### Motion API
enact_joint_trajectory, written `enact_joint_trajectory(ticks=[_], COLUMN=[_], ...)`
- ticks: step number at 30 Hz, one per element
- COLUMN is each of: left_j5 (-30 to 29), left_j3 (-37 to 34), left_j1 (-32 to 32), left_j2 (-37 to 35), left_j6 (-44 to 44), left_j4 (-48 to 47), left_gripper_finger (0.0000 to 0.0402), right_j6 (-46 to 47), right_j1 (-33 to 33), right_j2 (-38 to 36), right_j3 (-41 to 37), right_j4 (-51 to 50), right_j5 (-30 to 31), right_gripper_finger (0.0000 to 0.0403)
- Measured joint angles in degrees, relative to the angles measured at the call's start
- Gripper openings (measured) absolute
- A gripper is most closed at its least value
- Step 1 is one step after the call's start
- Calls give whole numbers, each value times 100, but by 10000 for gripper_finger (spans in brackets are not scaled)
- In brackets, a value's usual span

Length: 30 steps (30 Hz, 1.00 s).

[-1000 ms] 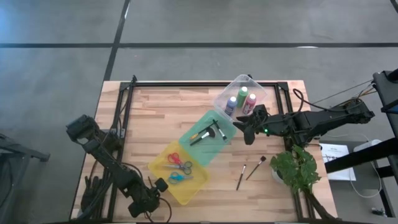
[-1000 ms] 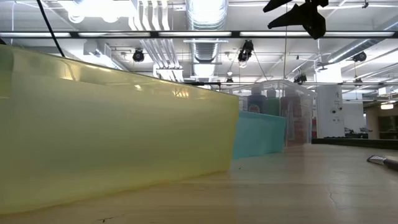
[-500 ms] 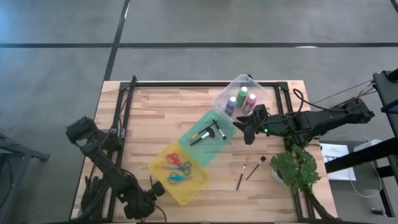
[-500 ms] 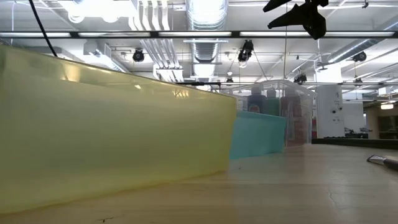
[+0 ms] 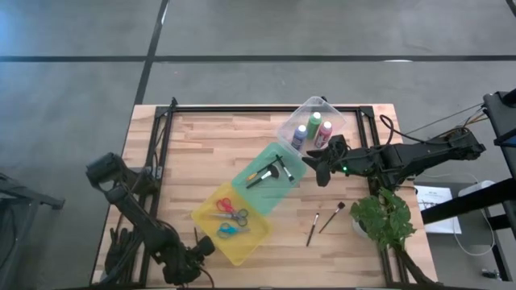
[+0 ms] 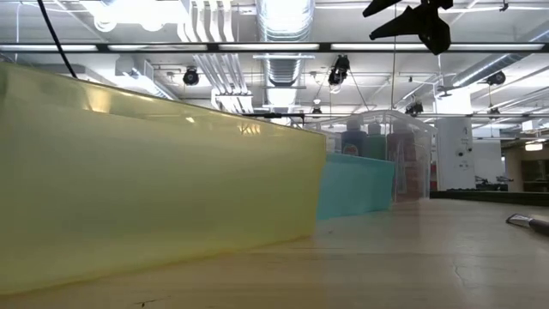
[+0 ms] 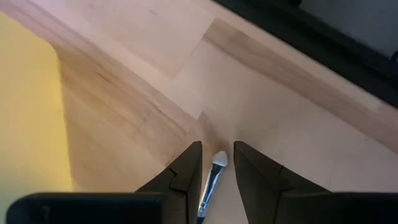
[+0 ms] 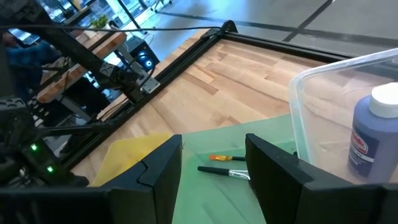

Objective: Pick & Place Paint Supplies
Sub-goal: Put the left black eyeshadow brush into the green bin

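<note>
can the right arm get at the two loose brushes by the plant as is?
Probably yes. The right gripper hovers open near the green bin, and the two brushes lie on bare wood; only the plant crowds one side.

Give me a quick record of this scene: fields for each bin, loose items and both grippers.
clear bin: three paint bottles
green bin: brushes
yellow bin: scissors
loose on table: two brushes beside plant
left gripper: open, straddling single brush
right gripper: open, raised beside clear and green bins
</note>
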Motion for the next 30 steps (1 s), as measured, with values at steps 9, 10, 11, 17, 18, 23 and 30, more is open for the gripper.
enact_joint_trajectory(ticks=[9, 10, 11, 17, 18, 23, 30], left_j5=[-17, -39, -47, -48, -45, 18, 268], left_j3=[13, 15, 17, 17, 17, 13, 11], left_j1=[0, -2, -2, -2, -2, 0, 3], left_j2=[183, 183, 182, 177, 177, 181, 182], left_j6=[12, -24, -66, -475, -526, -748, -1066], left_j4=[114, 94, 71, 15, 13, -6, -17], left_gripper_finger=[102, 102, 102, 102, 102, 93, 24], right_j6=[81, 81, 81, 83, 99, 156, 186], right_j1=[0, 0, 0, 0, 0, 0, 0], right_j2=[-2, -2, -2, -2, -2, -2, -2], right_j3=[0, 0, 0, 0, 0, 0, 0], right_j4=[22, 22, 22, 24, 24, 26, 33], right_j5=[0, 0, 0, -1, -2, -2, -7], right_gripper_finger=[171, 171, 171, 171, 171, 171, 171])
